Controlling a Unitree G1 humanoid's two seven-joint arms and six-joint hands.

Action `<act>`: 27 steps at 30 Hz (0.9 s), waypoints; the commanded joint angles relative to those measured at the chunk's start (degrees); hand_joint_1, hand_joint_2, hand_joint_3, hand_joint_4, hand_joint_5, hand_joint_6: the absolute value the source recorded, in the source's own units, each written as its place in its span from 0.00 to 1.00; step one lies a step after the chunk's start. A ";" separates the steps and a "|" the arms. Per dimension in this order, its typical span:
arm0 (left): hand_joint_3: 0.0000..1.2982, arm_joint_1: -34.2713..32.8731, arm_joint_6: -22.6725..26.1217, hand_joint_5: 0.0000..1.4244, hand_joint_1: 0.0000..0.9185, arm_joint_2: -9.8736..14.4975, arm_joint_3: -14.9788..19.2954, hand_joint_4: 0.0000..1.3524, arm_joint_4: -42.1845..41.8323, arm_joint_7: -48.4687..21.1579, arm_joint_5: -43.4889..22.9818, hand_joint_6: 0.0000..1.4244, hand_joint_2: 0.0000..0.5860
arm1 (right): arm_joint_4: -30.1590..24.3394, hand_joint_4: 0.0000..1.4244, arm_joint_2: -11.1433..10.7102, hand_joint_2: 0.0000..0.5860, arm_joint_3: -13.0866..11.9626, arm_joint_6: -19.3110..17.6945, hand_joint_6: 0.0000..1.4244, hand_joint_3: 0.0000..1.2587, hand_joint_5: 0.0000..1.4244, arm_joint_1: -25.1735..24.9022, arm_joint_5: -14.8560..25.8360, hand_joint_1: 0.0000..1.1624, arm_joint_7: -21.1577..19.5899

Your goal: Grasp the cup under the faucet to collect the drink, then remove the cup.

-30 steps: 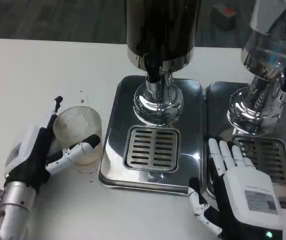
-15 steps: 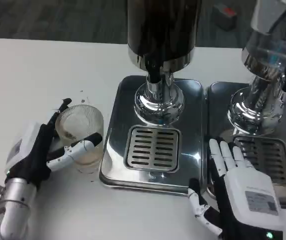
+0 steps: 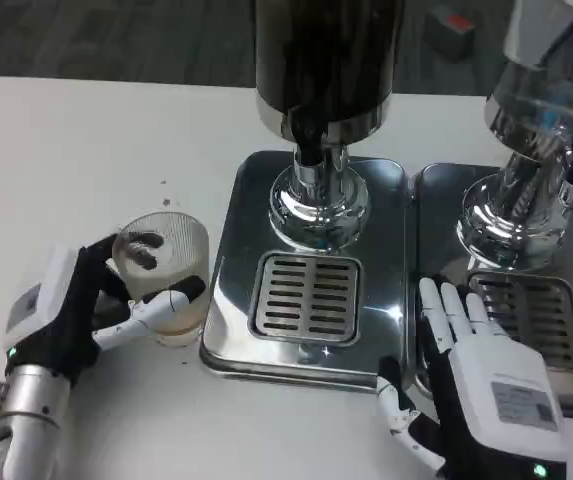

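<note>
A clear ribbed cup (image 3: pixel 166 262) with a little pale liquid at its bottom stands on the white table, just left of the steel drip tray (image 3: pixel 228 250). My left hand (image 3: pixel 71 310) wraps around the cup, thumb across its near side and fingers behind its far side. The dark dispenser's faucet (image 3: pixel 309 150) hangs above the slotted grate (image 3: pixel 306 297), to the cup's right. My right hand (image 3: pixel 476 375) lies flat and open at the front edge between the two trays, holding nothing.
A second dispenser (image 3: pixel 536 110) with its own drip tray (image 3: pixel 436 190) and grate (image 3: pixel 536 315) stands on the right. A dark box with a red top (image 3: pixel 454 32) lies on the floor beyond the table. Bare white table (image 3: pixel 76 160) stretches to the left.
My left hand's fingers have closed in around the cup, from spread beside it to wrapped behind and in front. The cup has barely moved. The right hand has stayed still.
</note>
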 commanded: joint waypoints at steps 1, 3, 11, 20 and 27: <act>0.37 0.71 -0.46 0.59 0.35 0.33 -1.41 0.44 0.19 0.71 1.78 0.66 0.15 | -0.05 0.00 0.42 0.89 0.00 -0.07 0.09 0.00 0.00 -0.05 0.66 0.26 -0.48; 0.38 0.66 -0.54 0.60 0.35 0.48 -1.64 0.47 0.15 1.33 1.76 0.67 0.15 | 0.06 0.00 0.47 0.88 -0.01 -0.07 0.09 0.00 0.00 -0.11 0.75 0.26 -0.56; 0.41 0.19 -1.31 0.66 0.39 0.12 -1.55 0.53 1.16 1.51 0.63 0.68 0.17 | 0.46 0.00 0.61 0.87 -0.02 -0.11 0.09 0.00 0.00 -0.44 1.12 0.27 -0.80; 0.48 0.08 -3.04 0.70 0.45 -0.13 -1.78 0.59 1.53 4.53 1.60 0.71 0.16 | 0.69 0.00 0.66 0.87 -0.04 -0.22 0.09 0.00 0.00 -0.40 1.25 0.27 -0.95; 0.51 0.13 -5.07 0.72 0.48 -0.20 -0.96 0.61 1.10 6.99 2.02 0.72 0.15 | 0.61 0.00 0.73 0.87 -0.04 -0.04 0.09 0.00 0.00 -0.37 1.12 0.28 -1.01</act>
